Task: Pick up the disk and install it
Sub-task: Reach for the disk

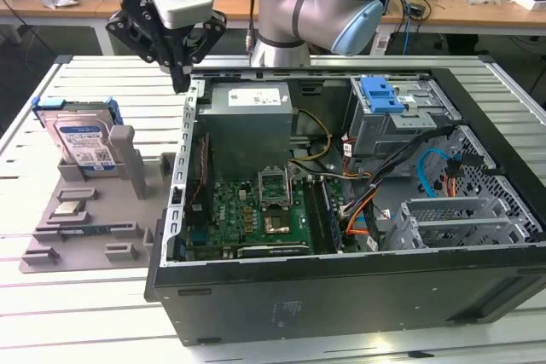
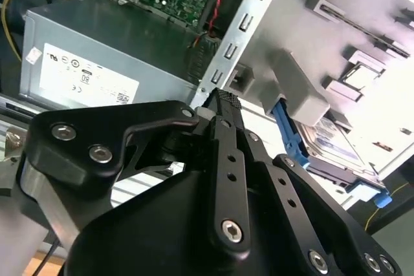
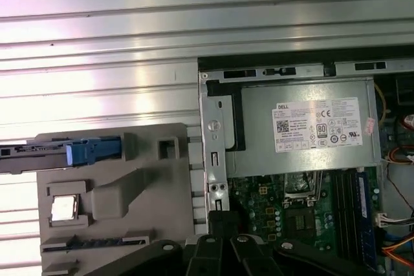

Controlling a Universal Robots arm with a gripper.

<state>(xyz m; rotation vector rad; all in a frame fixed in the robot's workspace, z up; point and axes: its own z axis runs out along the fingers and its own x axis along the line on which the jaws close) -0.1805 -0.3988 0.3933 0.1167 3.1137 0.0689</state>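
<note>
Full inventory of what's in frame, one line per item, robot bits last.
disk: one, silver with blue frame, upright in the fixture at the exterior view's left
fixture: one, grey, on the table beside the case
square chip: one, silver, lying in the fixture
computer case: one, black, lying open on the table
power supply: one, grey, in the case corner nearest the gripper
motherboard: one, green, on the case floor
latch: one, blue, on the metal drive cage
cables: several, orange, blue, black, yellow, inside the case
table: one, silver, slatted
arm: one, silver and light blue, behind the case
gripper: one, black, shut, empty, by the case corner
</note>
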